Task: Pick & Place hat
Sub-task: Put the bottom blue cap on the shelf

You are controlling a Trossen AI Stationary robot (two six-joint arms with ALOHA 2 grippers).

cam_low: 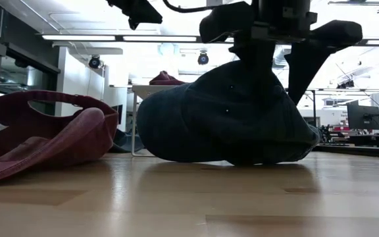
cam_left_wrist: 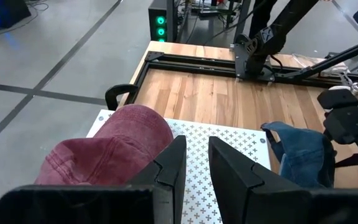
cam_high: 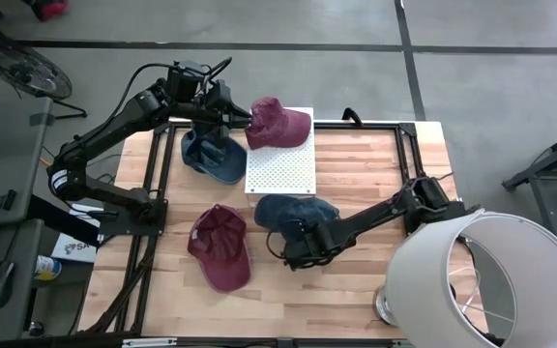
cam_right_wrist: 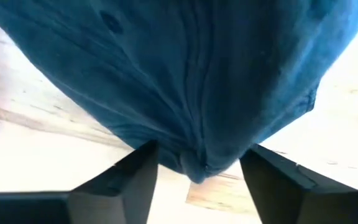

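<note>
A maroon hat (cam_high: 280, 123) (cam_left_wrist: 114, 149) lies crown up on the far part of the white perforated board (cam_high: 280, 169). My left gripper (cam_high: 244, 123) (cam_left_wrist: 197, 163) hovers at its left side, open by a narrow gap with only the board showing between the fingers. A dark blue hat (cam_high: 293, 213) (cam_low: 226, 118) rests on the table in front of the board. My right gripper (cam_high: 305, 242) (cam_right_wrist: 197, 171) is down on its near side, about half open, and the hat's cloth (cam_right_wrist: 191, 93) bulges between the fingers. My right gripper comes at the blue hat from above and from the near right. Its open fingers (cam_right_wrist: 143, 171) stand on either side of a seamed fold of the crown (cam_right_wrist: 194, 163). The hat sits on the table. Whether the fingers touch the cloth cannot be told.
A second blue hat (cam_high: 213, 157) lies left of the board, under my left arm. A second maroon hat (cam_high: 220, 246) (cam_low: 41, 135) lies upside down near the table's left front. A white lampshade (cam_high: 491, 280) stands at the near right corner. Black frame rails (cam_high: 406, 145) edge the table.
</note>
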